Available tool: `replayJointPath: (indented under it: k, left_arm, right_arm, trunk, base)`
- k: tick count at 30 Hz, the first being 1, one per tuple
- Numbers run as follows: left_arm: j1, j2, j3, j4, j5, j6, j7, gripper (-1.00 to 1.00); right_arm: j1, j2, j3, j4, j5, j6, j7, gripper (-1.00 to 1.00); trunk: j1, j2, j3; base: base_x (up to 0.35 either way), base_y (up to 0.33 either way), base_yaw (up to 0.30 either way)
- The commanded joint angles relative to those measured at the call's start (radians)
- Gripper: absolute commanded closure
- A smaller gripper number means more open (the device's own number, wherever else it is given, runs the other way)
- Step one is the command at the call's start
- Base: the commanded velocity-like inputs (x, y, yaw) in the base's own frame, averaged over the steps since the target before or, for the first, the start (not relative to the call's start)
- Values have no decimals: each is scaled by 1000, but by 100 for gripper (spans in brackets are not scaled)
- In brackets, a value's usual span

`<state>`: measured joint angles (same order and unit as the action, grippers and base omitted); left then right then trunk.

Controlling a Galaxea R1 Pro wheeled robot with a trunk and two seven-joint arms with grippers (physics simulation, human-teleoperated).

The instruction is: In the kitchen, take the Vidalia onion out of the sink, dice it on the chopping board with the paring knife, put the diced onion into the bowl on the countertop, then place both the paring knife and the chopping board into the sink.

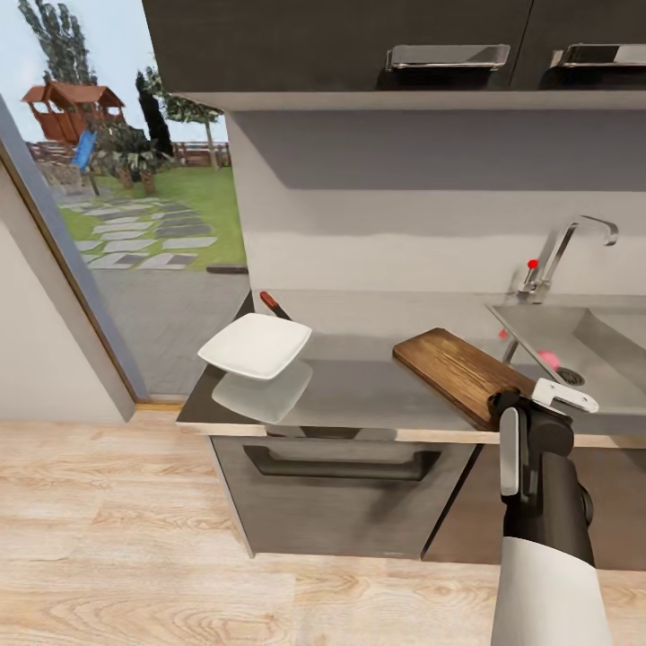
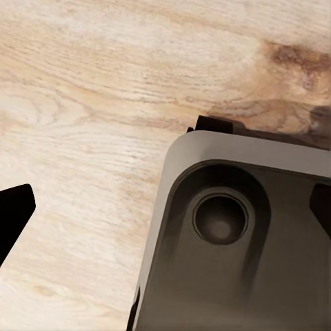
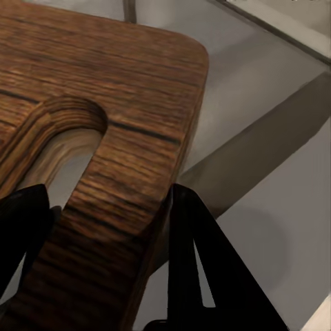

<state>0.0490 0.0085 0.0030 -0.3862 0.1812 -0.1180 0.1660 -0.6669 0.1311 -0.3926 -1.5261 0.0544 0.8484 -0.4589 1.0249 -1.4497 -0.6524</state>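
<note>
The right gripper [image 3: 103,227] is clamped on the chopping board [image 1: 458,372]: seen from its wrist, one dark finger sits in the board's slot-shaped handle hole and the other presses against the outer edge, so the strip of wood between slot and edge is pinched between the jaws. From the head view the right arm reaches up from below to the board's near end, at the front edge of the countertop [image 1: 359,386]. The board appears tilted, its gripped end raised and its far corner toward the backsplash.

The left gripper [image 2: 165,214] hangs low over the wood plank floor [image 2: 83,103]; one dark fingertip shows at each side of its wrist view with a wide gap between them, nothing held, and a grey part of the robot's base [image 2: 234,248] lies beneath.

The bowl [image 1: 256,345] sits on the countertop's left end, well apart from the board. Just behind it the paring knife [image 1: 274,306] lies with its red handle showing. To the right is the sink [image 1: 619,345] with its faucet [image 1: 561,256], a pinkish round thing [image 1: 548,360] near the drain. Dark cabinets [image 1: 341,45] hang above, and a window [image 1: 135,152] opens onto a garden
</note>
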Motion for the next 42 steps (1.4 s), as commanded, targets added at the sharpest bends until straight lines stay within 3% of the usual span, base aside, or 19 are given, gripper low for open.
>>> replayJointPath:
  k: [1,42]
  left_arm:
    - [1,0,-2,-2,9,-2,1,-100]
    - [0,1,-2,-2,8,-2,1,-100]
  right_arm:
    - [-1,1,-2,7,13,15,3,100]
    - [0,1,4,1,12,15,3,100]
  trunk:
    - [0,0,-1]
    - [0,0,61]
  base:
    - [0,0,0]
    - [0,-1,0]
